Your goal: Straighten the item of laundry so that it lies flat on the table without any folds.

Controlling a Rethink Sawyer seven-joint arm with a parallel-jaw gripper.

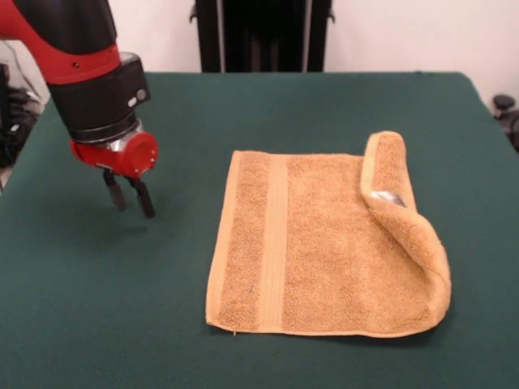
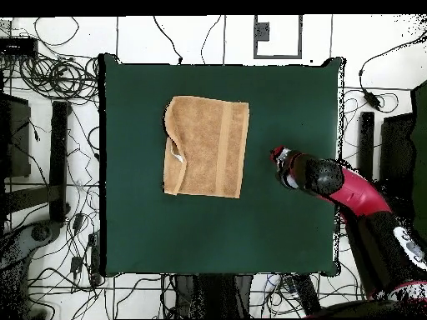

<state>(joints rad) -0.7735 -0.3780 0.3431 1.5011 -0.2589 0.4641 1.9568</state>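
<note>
The orange-tan towel (image 1: 316, 243) lies on the dark green table (image 1: 243, 105), right of centre in the front view. Its left end lies flat and shows a woven band. Its right end (image 1: 405, 219) is folded over onto the towel, with a small white tag showing under the flap. My gripper (image 1: 130, 198) hangs just above the table to the left of the towel, well clear of it, open and empty. In the overhead view the towel (image 2: 208, 146) has its folded end on the left, and the gripper (image 2: 275, 154) is to its right over the table (image 2: 275, 225).
The black pedestal (image 1: 259, 32) stands behind the table's far edge. Many cables (image 2: 58, 79) lie on the floor around the table. My red and black arm (image 2: 359, 196) reaches in from the lower right of the overhead view.
</note>
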